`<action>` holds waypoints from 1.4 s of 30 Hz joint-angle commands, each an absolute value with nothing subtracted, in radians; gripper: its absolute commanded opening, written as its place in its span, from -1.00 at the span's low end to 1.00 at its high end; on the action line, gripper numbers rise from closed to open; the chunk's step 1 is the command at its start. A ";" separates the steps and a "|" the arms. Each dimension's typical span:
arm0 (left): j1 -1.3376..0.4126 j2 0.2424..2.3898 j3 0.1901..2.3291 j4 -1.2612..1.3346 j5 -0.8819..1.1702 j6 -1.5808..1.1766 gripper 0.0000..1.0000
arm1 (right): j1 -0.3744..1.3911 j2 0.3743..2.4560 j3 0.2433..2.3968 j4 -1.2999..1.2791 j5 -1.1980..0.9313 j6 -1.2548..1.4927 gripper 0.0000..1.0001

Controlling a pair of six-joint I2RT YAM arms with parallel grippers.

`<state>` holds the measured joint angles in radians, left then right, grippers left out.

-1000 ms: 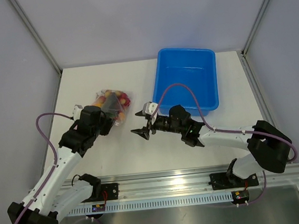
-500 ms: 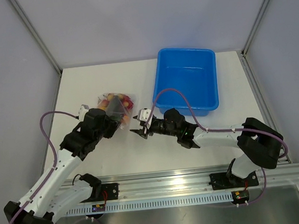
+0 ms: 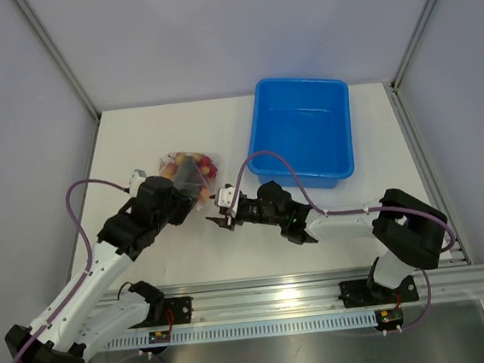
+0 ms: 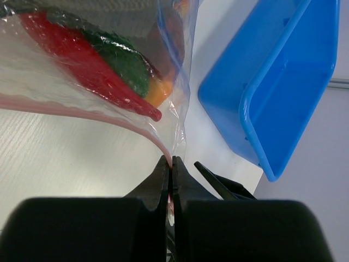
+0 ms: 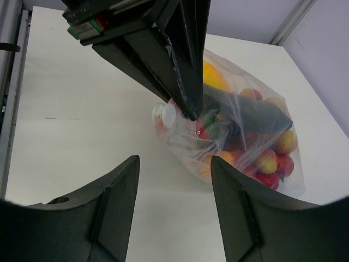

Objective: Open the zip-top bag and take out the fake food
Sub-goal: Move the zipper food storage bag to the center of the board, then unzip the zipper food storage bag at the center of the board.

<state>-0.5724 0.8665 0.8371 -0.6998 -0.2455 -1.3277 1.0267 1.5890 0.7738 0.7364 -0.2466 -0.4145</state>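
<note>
The zip-top bag (image 3: pixel 191 167) lies on the white table (image 3: pixel 135 140), left of centre, with the fake food sealed inside. A red pepper (image 4: pixel 82 60), a green cucumber (image 4: pixel 128 68) and a dark fish (image 5: pixel 256 115) show through the plastic, along with several red-yellow fruits (image 5: pixel 270 162). My left gripper (image 4: pixel 170 162) is shut on the bag's corner at the pink zipper strip (image 4: pixel 71 106). My right gripper (image 5: pixel 174 161) stands open just right of that pinched corner, well above the table. Nothing sits between its fingers, and they are apart from the bag.
A blue plastic tub (image 3: pixel 304 128) stands at the back right, close behind the right arm. Its near corner shows in the left wrist view as the tub's rim (image 4: pixel 256 136). Grey walls close off the table's far side and both flanks.
My right gripper has moved left across the table to the bag's corner, and its jaws have narrowed a little. The left gripper keeps its pinch, shifted slightly right with the bag.
</note>
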 commanded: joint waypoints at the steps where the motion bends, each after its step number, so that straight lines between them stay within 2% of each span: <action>1: -0.583 0.862 0.882 -0.661 -0.242 -1.313 -1.00 | 1.042 1.595 0.818 0.798 -0.232 -0.440 0.23; 12: -0.589 0.879 0.874 -0.650 -0.224 -1.315 -1.00 | 1.046 1.629 0.836 0.822 -0.225 -0.428 0.11; 15: -0.591 0.880 0.873 -0.649 -0.224 -1.316 -1.00 | 1.049 1.638 0.844 0.818 -0.225 -0.423 0.01; 23: -0.597 0.887 0.865 -0.635 -0.216 -1.316 -1.00 | 1.054 1.641 0.847 0.831 -0.219 -0.411 -0.09; 25: -0.597 0.887 0.865 -0.635 -0.213 -1.316 -1.00 | 1.055 1.644 0.847 0.834 -0.218 -0.411 -0.17; 28: -0.598 0.887 0.864 -0.617 -0.204 -1.313 -1.00 | 1.055 1.646 0.848 0.841 -0.206 -0.397 -0.43; 33: -0.603 0.896 0.871 -0.612 -0.216 -1.299 -1.00 | 1.057 1.635 0.842 0.851 -0.184 -0.387 -0.97; 38: -0.603 0.890 0.888 -0.620 -0.262 -1.264 -0.97 | 1.055 1.606 0.836 0.836 -0.160 -0.365 -1.00; 42: -0.603 0.861 0.905 -0.589 -0.304 -1.148 -0.85 | 1.055 1.579 0.867 0.744 -0.143 -0.345 -1.00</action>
